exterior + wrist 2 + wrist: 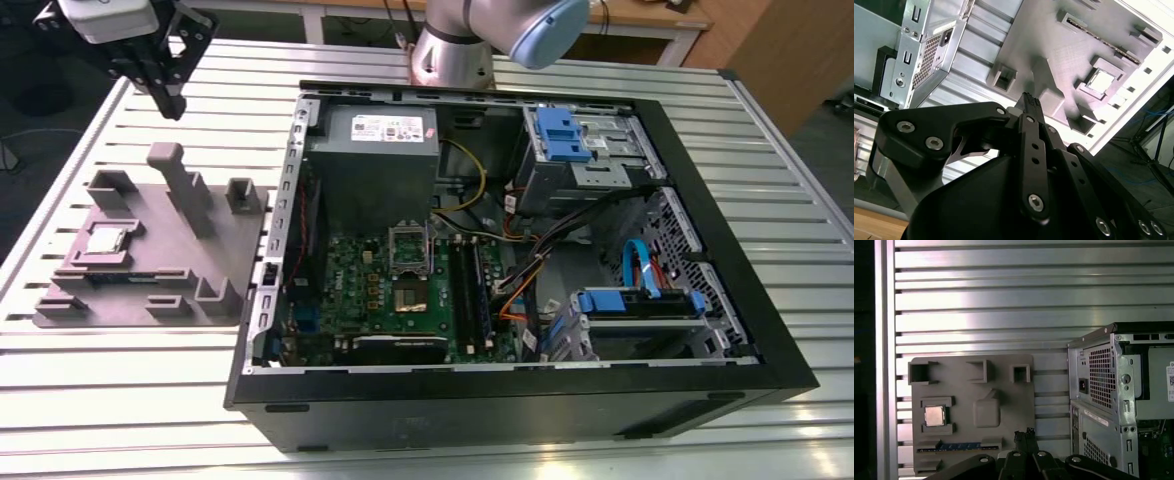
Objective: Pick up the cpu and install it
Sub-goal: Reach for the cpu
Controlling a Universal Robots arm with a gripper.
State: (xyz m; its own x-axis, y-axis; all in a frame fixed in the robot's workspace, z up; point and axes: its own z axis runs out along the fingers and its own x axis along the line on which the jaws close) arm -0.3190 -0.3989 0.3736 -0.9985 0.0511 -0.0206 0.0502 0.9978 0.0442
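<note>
One light, fragile cpu (107,240) rests in a grey holder (154,250); the gripper (171,108), fingers pressed together and empty, hangs clear. Its opposite edges look the safest hold.

Black, screw-studded gripper (1029,100); silver-blue arm (457,56)

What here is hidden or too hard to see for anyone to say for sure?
Exterior view: the arm is cut off by the top edge.
Exterior view: the socket on the green board is too small to show its pins.
First wrist view: the underside of the cpu is hidden by the grey holder it lies in.
</note>
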